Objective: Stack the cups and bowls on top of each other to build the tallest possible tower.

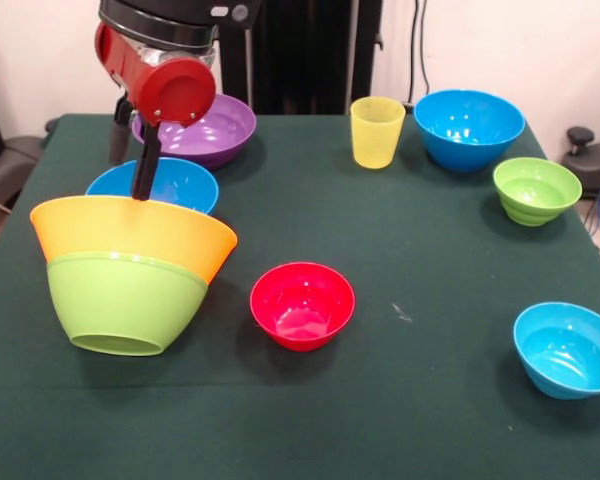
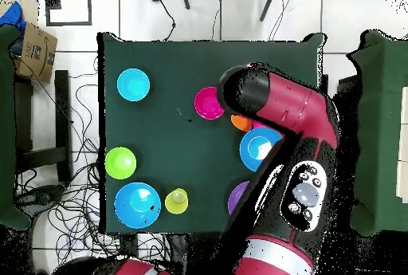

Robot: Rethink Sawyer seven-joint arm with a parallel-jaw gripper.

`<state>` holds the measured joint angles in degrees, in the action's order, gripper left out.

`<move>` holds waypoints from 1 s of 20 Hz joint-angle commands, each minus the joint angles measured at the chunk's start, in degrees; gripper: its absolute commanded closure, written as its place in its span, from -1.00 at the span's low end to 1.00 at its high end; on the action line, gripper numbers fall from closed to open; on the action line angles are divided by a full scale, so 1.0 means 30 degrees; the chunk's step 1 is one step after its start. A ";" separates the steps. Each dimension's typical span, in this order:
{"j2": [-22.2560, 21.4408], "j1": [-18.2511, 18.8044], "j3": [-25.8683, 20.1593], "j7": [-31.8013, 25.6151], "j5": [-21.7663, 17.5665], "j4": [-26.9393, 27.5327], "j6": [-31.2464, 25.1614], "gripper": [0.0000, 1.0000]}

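Small blue bowl lies nearest, front right; small red bowl at centre. Tower, orange bowl over lime-green bowl, hangs tilted at left, clear of the table. Gripper reaches inside the orange rim; finger state cannot be determined

Green table, bowls, yellow cup

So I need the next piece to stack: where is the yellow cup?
In the front view the yellow cup stands upright at the table's far edge, between the purple bowl and the large blue bowl.
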<state>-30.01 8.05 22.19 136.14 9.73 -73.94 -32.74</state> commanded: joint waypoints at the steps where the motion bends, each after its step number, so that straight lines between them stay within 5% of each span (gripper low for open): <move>1: 0.0505 0.0637 -0.2967 0.2113 0.0762 -0.2593 0.1808 -1.00; 13: -0.0058 0.1903 -0.5523 0.1490 0.1458 -0.4286 0.4799 -1.00; 20: -0.0230 0.1731 -0.5615 0.1794 0.1366 -0.4529 0.5093 -1.00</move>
<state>-30.21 13.47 13.50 136.14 13.38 -82.18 -19.75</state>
